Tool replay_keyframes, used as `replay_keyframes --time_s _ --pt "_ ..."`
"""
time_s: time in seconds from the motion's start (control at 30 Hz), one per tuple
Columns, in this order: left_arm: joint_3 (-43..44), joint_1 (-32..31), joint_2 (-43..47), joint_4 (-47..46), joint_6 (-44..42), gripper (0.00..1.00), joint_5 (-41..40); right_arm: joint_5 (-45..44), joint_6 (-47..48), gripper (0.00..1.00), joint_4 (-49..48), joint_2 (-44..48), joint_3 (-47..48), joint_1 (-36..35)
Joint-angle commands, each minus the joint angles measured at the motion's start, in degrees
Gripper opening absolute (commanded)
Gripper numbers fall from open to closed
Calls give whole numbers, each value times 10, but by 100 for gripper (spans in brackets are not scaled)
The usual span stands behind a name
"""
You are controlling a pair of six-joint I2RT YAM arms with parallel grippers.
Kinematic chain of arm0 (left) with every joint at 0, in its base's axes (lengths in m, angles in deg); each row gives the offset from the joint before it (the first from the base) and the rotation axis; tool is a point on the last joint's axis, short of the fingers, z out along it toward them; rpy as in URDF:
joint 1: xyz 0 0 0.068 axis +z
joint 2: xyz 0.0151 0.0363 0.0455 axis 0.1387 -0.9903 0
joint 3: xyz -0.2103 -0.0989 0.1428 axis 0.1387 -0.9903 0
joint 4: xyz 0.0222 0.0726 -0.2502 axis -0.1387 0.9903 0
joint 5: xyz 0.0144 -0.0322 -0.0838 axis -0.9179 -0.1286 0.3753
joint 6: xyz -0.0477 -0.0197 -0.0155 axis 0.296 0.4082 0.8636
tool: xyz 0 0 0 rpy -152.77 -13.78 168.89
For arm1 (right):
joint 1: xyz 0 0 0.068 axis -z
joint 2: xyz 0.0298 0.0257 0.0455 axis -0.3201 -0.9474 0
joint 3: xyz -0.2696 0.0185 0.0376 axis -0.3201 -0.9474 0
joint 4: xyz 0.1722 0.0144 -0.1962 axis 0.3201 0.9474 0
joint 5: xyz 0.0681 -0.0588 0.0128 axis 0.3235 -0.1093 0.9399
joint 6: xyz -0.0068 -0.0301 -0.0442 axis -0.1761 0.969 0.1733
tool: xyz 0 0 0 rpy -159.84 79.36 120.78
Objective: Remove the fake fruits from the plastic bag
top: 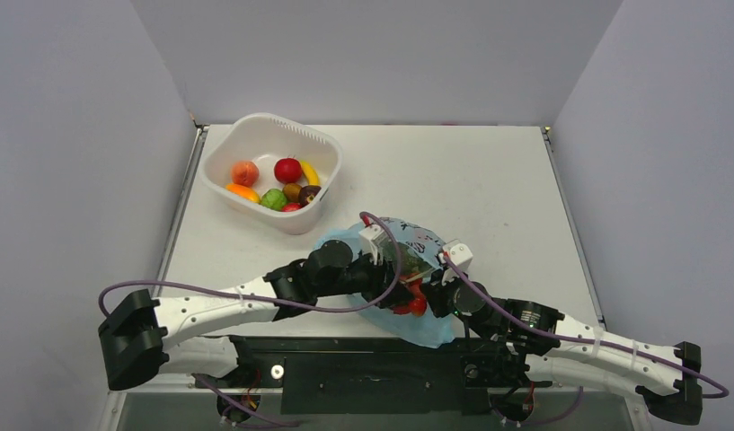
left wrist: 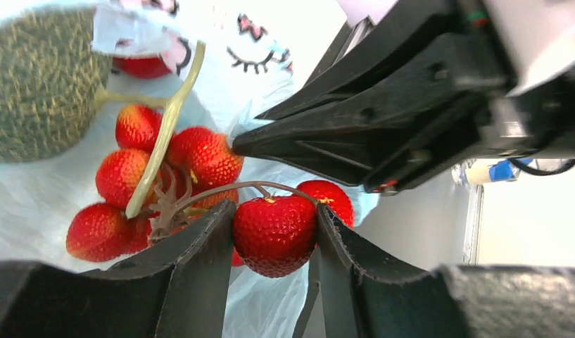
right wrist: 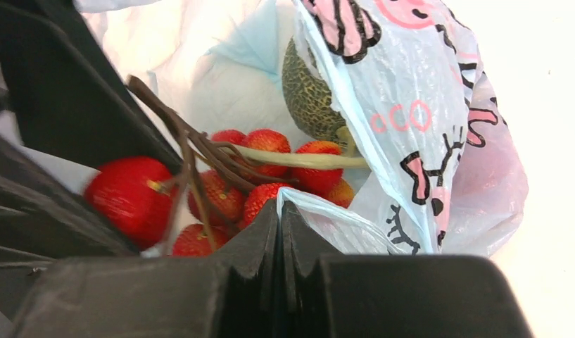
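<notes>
– Several fruits (top: pixel 288 170) sit in the tub (top: pixel 221 153). What's left?
– A berry bunch (left wrist: pixel 200 158) and a melon (left wrist: pixel 38 84), both inside the bag (top: pixel 426 330) on the desk (top: pixel 453 171). Half open, the left tool (left wrist: pixel 275 215) grips one berry; the right tool (right wrist: pixel 281 211), closed tight, pinches the bag's edge.

green gourd (left wrist: pixel 38 84): cut off at upper-left edge, left wrist view
red ball (right wrist: pixel 126 199): blurred, left of right wrist view
</notes>
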State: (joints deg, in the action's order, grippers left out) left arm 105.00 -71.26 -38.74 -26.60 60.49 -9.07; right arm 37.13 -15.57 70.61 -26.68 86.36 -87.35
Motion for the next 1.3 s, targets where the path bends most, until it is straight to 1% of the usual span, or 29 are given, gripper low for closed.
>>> replay_keyframes --time_s 0.0,0.2,0.6,0.8,0.87,0.9,0.97,1.0,1.03,1.1,1.13,1.17,1.2,1.23,1.27 --pt "66 2 89 4 -40 5 -26 -23 -6 0 -14 2 9 -3" --pt "127 2 120 36 -63 4 -34 -24 -7 0 -14 -2 10 -3" --pt "181 2 132 72 -100 3 -61 -24 -6 0 -14 -7 12 -3" --pt "205 4 162 94 -128 0 -130 -25 -7 0 -14 -12 13 -3" --pt "226 12 161 119 -143 0 -165 -24 -7 0 -13 -14 14 -3" --pt "245 17 160 147 -146 0 -190 -24 -6 0 -14 -16 14 -3" --pt "278 44 151 194 -150 0 -223 -24 -6 0 -14 -15 13 -3" --pt "289 73 144 229 -148 0 -240 -24 -6 0 -14 -14 13 -3" --pt "313 89 140 244 -147 0 -243 -24 -6 0 -14 -14 13 -3" --pt "342 174 125 274 -156 0 -231 -24 -6 0 -14 -15 13 -3" --pt "353 197 113 291 -158 0 -214 -24 -6 0 -14 -16 13 -3" --pt "375 245 105 299 -164 0 -202 -24 -6 0 -14 -17 14 -3" --pt "386 266 88 313 -168 0 -181 -24 -6 0 -14 -20 14 -3" --pt "407 307 79 320 -179 0 -174 -24 -6 0 -13 -21 14 -3" --pt "424 326 59 330 -185 0 -170 -25 -7 0 -13 -23 15 -3"
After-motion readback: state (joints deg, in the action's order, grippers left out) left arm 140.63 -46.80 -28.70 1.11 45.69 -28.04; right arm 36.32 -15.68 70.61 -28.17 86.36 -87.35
